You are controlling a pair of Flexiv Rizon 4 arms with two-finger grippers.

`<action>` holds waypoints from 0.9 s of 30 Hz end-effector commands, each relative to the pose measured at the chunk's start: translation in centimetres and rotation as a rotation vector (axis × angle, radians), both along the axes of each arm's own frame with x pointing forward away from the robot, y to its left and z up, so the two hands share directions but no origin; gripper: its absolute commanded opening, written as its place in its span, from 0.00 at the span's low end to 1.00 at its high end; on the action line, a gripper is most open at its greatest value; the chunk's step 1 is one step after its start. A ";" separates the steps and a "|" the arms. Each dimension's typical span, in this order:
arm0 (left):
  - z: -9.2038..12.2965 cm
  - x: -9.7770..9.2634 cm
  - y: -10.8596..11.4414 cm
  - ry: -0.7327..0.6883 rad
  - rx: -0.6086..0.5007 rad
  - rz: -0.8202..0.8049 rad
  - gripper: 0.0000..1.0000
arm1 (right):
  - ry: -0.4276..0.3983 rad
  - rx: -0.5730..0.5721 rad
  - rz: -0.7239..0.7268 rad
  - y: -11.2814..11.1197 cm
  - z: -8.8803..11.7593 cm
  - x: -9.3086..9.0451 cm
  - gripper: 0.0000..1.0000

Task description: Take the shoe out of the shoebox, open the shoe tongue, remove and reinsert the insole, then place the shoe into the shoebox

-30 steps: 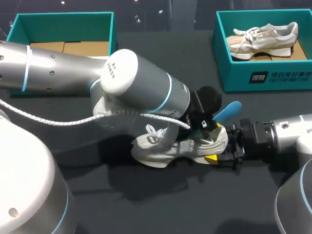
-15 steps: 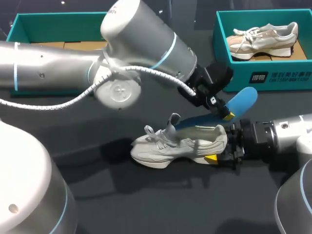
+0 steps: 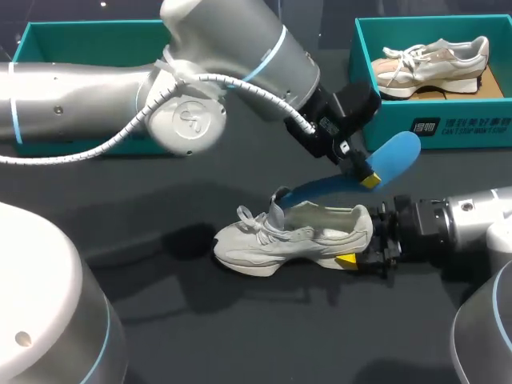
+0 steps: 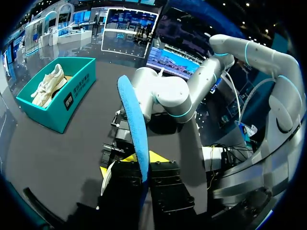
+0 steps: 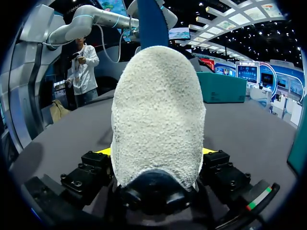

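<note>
A white sneaker [image 3: 292, 236] stands upright on the dark table, toe towards my left arm. My right gripper [image 3: 362, 245] is shut on its heel; in the right wrist view the fuzzy heel [image 5: 158, 115] fills the gap between the fingers [image 5: 91, 165]. My left gripper [image 3: 364, 176] hangs above the heel, shut on a blue insole [image 3: 384, 160]. The insole slopes down, and its front end [image 3: 300, 192] sits just over the shoe's mouth. In the left wrist view the insole [image 4: 134, 124] stands edge-on out of the left gripper [image 4: 145, 179].
A teal shoebox [image 3: 436, 124] at the back right holds a second pale sneaker [image 3: 432, 62]. Another teal box [image 3: 104, 36] at the back left shows only cardboard inside. My left arm's big elbow spans the table's middle and left.
My left gripper has risen from the shoe and drawn the blue insole up and out to the right. The tongue now stands up. The right gripper and the shoe stayed put.
</note>
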State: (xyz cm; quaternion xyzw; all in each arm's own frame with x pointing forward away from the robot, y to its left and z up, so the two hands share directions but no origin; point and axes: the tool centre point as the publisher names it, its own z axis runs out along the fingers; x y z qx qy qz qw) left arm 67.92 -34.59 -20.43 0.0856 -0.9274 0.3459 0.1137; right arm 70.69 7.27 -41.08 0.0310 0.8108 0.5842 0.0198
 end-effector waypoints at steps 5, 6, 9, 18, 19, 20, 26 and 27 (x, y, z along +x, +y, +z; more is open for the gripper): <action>1.6 -0.2 0.8 0.033 -0.050 0.032 0.00 | 0.000 -0.003 -0.001 0.1 0.0 0.0 0.00; 2.4 -0.1 1.1 0.052 -0.071 0.047 0.00 | 0.000 -0.003 -0.001 0.1 0.0 0.0 0.00; 5.0 -0.3 2.4 0.107 -0.130 0.086 0.00 | 0.000 -0.003 -0.001 0.1 0.0 0.0 0.00; 11.2 -0.6 5.2 0.243 -0.296 0.163 0.00 | 0.000 -0.003 -0.001 0.1 0.0 0.0 0.00; 11.2 -0.6 5.2 0.243 -0.296 0.163 0.00 | 0.000 -0.003 -0.001 0.1 0.0 0.0 0.00; 11.2 -0.6 5.2 0.243 -0.296 0.163 0.00 | 0.000 -0.003 -0.001 0.1 0.0 0.0 0.00; 11.2 -0.6 5.2 0.243 -0.296 0.163 0.00 | 0.000 -0.003 -0.001 0.1 0.0 0.0 0.00; 11.2 -0.6 5.2 0.243 -0.296 0.163 0.00 | 0.000 -0.003 -0.001 0.1 0.0 0.0 0.00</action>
